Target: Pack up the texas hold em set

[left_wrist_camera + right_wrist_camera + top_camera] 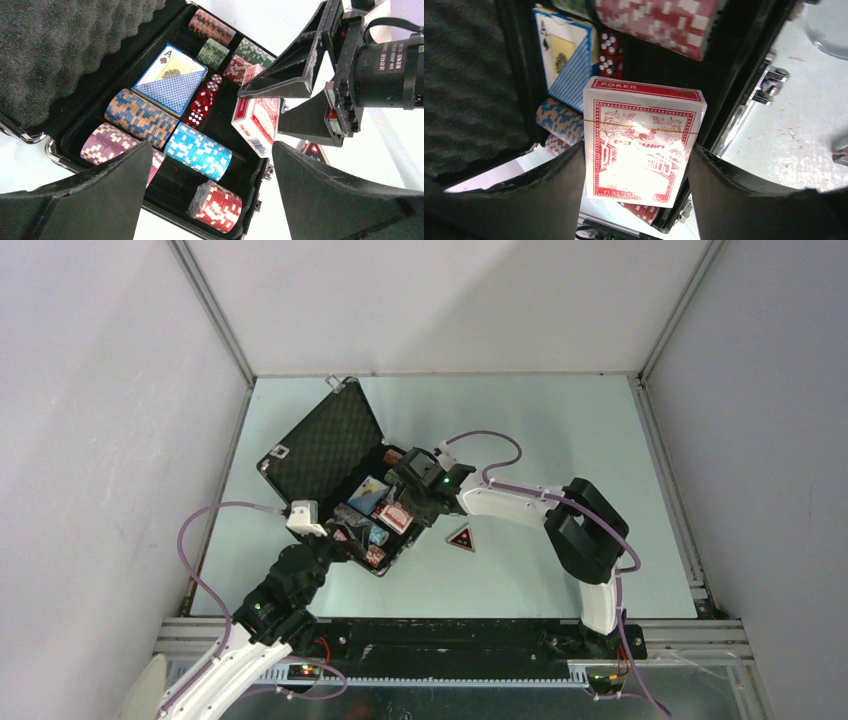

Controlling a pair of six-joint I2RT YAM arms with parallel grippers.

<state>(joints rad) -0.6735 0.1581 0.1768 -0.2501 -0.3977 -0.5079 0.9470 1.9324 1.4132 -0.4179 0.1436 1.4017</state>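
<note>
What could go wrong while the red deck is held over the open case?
The red deck, pinched in the right gripper, hangs at the edge of the case; released, it may land on that edge or on the red dice. The open left gripper hovers over the chip stacks and might knock them. The triangle lies outside the case.

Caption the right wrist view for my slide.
Right gripper holds the red deck over the open briefcase, beside blue deck and dice.

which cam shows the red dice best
Left wrist: the red dice lie in a full row beside the blue deck. Right wrist catches only a few dice, the red deck hiding the rest. In the top view they are too small to tell.
</note>
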